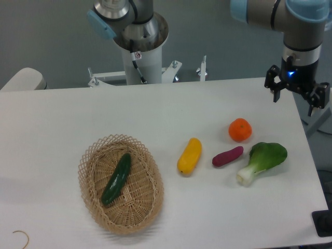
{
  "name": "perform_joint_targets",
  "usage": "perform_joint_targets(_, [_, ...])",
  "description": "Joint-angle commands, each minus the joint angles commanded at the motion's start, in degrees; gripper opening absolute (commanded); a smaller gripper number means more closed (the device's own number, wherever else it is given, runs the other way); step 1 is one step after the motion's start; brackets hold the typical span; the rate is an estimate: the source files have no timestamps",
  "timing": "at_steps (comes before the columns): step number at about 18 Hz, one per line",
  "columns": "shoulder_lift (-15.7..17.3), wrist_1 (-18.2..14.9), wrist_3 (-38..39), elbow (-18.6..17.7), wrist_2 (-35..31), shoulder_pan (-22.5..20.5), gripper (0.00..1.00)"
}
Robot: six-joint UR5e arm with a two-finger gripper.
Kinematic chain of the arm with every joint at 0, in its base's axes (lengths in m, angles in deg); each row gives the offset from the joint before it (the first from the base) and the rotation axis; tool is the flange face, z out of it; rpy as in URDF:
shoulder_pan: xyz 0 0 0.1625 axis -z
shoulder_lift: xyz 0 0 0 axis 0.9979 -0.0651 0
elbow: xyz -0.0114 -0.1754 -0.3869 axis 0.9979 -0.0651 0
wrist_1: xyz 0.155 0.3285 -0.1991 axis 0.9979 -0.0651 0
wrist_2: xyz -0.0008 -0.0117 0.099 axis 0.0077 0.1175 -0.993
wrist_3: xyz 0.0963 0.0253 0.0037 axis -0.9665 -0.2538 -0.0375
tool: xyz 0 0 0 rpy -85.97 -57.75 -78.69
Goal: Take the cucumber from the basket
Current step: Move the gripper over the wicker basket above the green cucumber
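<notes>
A dark green cucumber (116, 179) lies slanted inside the oval tan wicker basket (150, 207) at the front left of the white table. My gripper (296, 99) hangs at the far right edge of the table, high above it and far from the basket. Its two black fingers (274, 89) stand apart with nothing between them.
On the table right of the basket lie a yellow elongated vegetable (189, 155), a purple one (227, 156), an orange (240, 129) and a bok choy (262, 161). The arm's base (140, 49) stands behind the table. A thin wire hook (22, 237) lies at the front left.
</notes>
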Motion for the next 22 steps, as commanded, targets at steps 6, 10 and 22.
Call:
perform_joint_targets(6, [-0.3, 0.1, 0.6, 0.0, -0.1, 1.1, 1.00])
perform_joint_targets(10, [-1.7, 0.4, 9.7, -0.1, 0.6, 4.4, 1.00])
perform_joint_targets(22, [-2.5, 7.6, 38.8, -6.5, 1.1, 18.2, 1.00])
